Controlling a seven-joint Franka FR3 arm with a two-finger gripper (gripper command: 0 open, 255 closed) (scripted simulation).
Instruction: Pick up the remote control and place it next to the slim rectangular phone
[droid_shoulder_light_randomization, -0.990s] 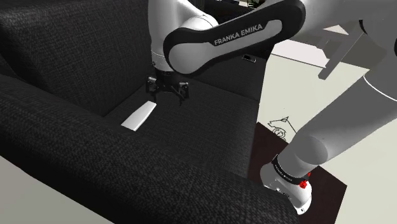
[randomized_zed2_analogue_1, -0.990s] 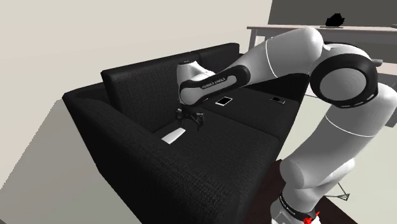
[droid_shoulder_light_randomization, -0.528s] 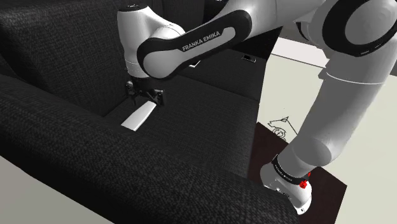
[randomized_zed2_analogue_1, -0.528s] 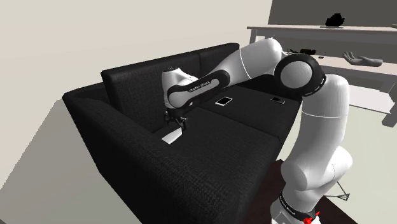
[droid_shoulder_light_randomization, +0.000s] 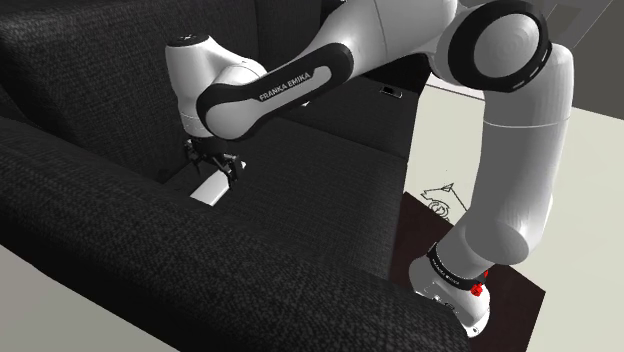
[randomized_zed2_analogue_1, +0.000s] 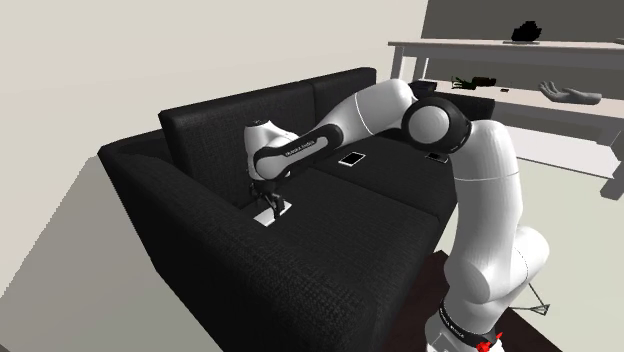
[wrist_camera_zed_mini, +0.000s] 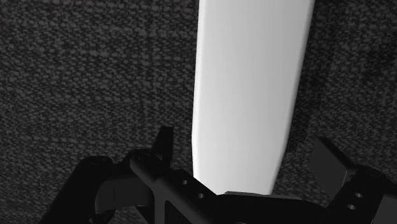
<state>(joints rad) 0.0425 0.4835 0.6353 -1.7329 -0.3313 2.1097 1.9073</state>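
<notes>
Entry: I am reaching across the black woven-fabric sofa (droid_shoulder_light_randomization: 330, 190) (randomized_zed2_analogue_1: 190, 190), with my white arm stretching out from the stand toward the shoulder view's left.

My all-black two-finger pincer (droid_shoulder_light_randomization: 213, 168) (randomized_zed2_analogue_1: 266, 200) (wrist_camera_zed_mini: 248, 149) is pointing down at the seat cushion, directly over the task's thing.

The remote control, drawn as a plain white, long, flat slab (droid_shoulder_light_randomization: 209, 191) (randomized_zed2_analogue_1: 267, 217) (wrist_camera_zed_mini: 248, 89), is lying flat on the seat. It is sitting close to the end of the sofa on the second exterior view's left, just beside the raised side cushion.

Pincer state: wide. In the wrist view my two fingers (wrist_camera_zed_mini: 165, 141) are standing apart, one on either side of the slab's near end. A strip of dark fabric is showing between each finger and the white edge, so neither pad is touching it. The remote is between the fingers but I am not holding it.

In the shoulder view my hand is covering the far end of the slab, and the near end is sticking out below it.

The slim rectangular phone, dark-faced with a pale rim (randomized_zed2_analogue_1: 351, 159), is lying flat farther along the same seat toward the second exterior view's right, well apart from the remote. My forearm is passing above it.
</notes>
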